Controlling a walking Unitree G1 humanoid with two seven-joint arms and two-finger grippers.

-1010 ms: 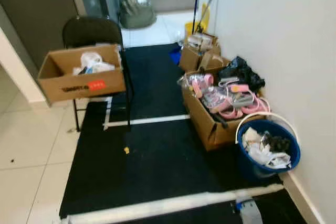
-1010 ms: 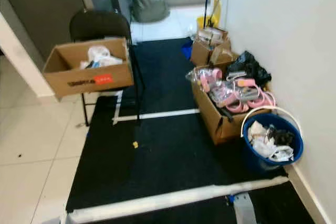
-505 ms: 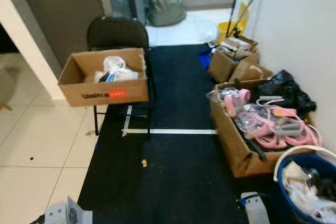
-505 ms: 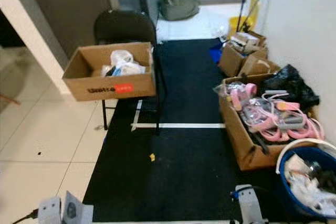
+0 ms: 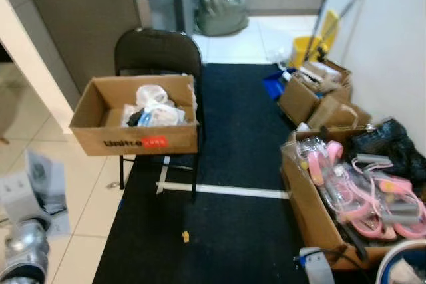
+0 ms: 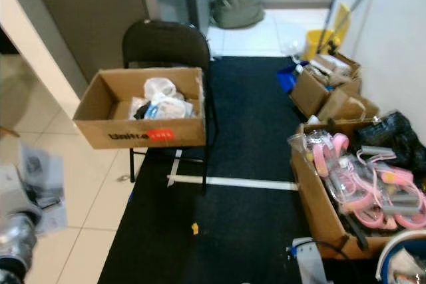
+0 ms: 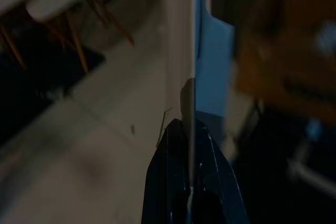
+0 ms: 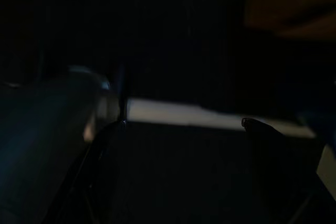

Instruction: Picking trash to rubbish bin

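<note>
The left pincer (image 7: 190, 182) is seen with its black fingers pressed together, a white sheet held, above pale tiled floor (image 5: 40, 131); the silver left arm (image 5: 23, 257) is raised low beside the black mat (image 5: 233, 164). The right pincer (image 8: 184, 129) is seen spread wide and empty in deep shade. On the mat lies a small yellow scrap of trash (image 5: 186, 235). Behind it, an open brown cardboard box (image 5: 136, 141) with white crumpled bags rests on a black folding chair (image 5: 158, 51) — the blue round rubbish bin (image 6: 406, 257) is glimpsed beside a brown carton of pink tubing (image 5: 359, 191).
</note>
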